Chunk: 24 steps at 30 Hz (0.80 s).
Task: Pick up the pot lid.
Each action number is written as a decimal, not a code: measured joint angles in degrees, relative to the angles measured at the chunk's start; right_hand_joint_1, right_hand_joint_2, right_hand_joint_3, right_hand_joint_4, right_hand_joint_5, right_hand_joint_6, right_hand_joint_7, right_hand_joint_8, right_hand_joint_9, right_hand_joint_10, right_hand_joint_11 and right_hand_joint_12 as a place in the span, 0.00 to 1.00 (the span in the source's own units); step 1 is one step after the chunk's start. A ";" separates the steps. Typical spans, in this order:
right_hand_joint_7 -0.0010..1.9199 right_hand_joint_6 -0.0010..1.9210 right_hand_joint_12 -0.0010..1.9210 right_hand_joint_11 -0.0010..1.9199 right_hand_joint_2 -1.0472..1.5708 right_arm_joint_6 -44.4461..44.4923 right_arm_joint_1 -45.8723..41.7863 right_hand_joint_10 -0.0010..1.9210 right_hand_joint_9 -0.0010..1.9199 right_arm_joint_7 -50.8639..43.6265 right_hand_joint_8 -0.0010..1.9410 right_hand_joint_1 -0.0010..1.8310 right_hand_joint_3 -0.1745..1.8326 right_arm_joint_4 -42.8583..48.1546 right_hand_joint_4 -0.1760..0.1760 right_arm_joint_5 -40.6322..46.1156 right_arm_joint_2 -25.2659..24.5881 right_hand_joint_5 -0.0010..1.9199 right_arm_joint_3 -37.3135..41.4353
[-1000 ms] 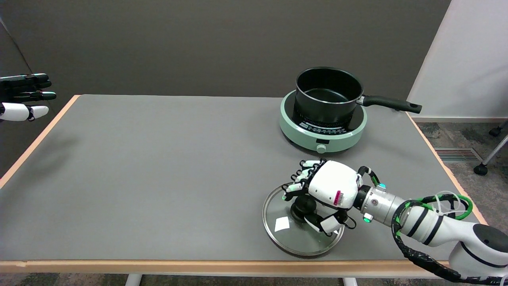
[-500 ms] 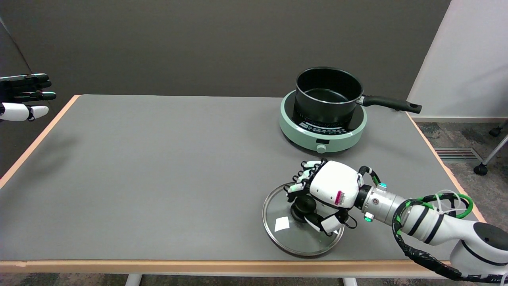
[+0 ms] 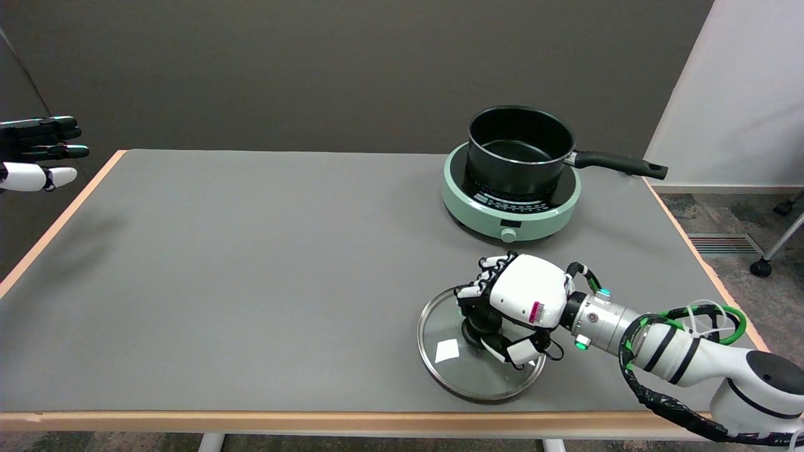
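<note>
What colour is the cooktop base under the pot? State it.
Pale mint green, with a black top surface; the cooktop shows clearly in the head view.

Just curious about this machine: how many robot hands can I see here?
2. The right hand is at the near right, over the glass pot lid, fingers closed round its knob. The left hand hangs at the far left.

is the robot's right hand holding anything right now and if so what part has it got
The right hand grips the glass pot lid by its black knob, fingers closed around it. The lid looks barely raised, if at all, off the table.
</note>
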 measured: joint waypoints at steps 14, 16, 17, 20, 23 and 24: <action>0.44 0.76 0.57 0.33 0.72 -0.59 1.00 0.88 0.38 0.07 0.73 0.74 0.44 -0.32 1.00 0.02 0.41 0.30 -0.71; 0.44 0.76 0.57 0.33 0.72 -0.64 1.18 0.88 0.38 0.08 0.73 0.74 0.44 -0.36 1.00 0.02 0.52 0.30 -0.77; 0.44 0.75 0.56 0.34 0.72 -0.67 1.29 0.89 0.38 0.08 0.73 0.74 0.44 -0.39 1.00 0.02 0.59 0.30 -0.81; 0.44 0.75 0.56 0.33 0.72 -0.72 1.51 0.90 0.38 0.09 0.73 0.74 0.44 -0.49 1.00 0.02 0.80 0.29 -0.88; 0.44 0.75 0.56 0.34 0.72 -0.73 1.70 0.91 0.37 0.10 0.74 0.74 0.44 -0.53 1.00 0.02 1.00 0.29 -0.89; 0.44 0.76 0.56 0.34 0.72 -0.74 1.74 0.91 0.37 0.10 0.74 0.74 0.44 -0.55 1.00 0.02 1.06 0.29 -0.89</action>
